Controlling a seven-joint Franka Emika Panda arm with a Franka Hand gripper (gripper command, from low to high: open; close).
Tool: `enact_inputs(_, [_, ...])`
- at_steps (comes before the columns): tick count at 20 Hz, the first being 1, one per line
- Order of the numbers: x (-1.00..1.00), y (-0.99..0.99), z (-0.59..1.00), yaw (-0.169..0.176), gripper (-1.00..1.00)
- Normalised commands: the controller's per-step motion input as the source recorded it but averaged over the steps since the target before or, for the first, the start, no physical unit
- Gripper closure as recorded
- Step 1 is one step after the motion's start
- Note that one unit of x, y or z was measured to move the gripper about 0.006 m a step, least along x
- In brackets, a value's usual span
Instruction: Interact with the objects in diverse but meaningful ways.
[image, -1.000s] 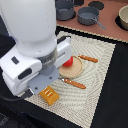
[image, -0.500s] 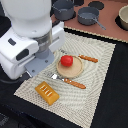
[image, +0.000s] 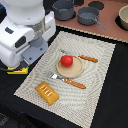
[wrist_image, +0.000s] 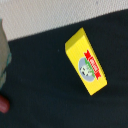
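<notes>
One yellow labelled bar (wrist_image: 87, 67) lies flat on the dark worktop (wrist_image: 40, 85) right under the wrist camera, beside the edge of the striped placemat (image: 95, 75). Whether the tool is open or closed cannot be told; the white arm (image: 27, 30) hides it in the exterior view. Out on the mat, past the arm, lies the orange ridged bread block (image: 46, 93). Farther off, the red round tomato (image: 66, 60) sits on a pale round plate (image: 70, 71). Farthest away, beyond the mat, stands a grey long-handled pot (image: 88, 16).
</notes>
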Motion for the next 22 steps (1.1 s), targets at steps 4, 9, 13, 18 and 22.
enact_inputs(4, [-0.90,0.35,-0.13,0.097,-1.00])
enact_inputs(9, [-0.88,0.37,-0.19,0.094,-1.00])
enact_inputs(13, [-0.80,0.44,-0.24,0.092,-1.00])
enact_inputs(18, [-0.65,0.54,-0.32,0.098,-1.00])
enact_inputs(22, [-0.45,0.66,-0.33,0.082,-1.00])
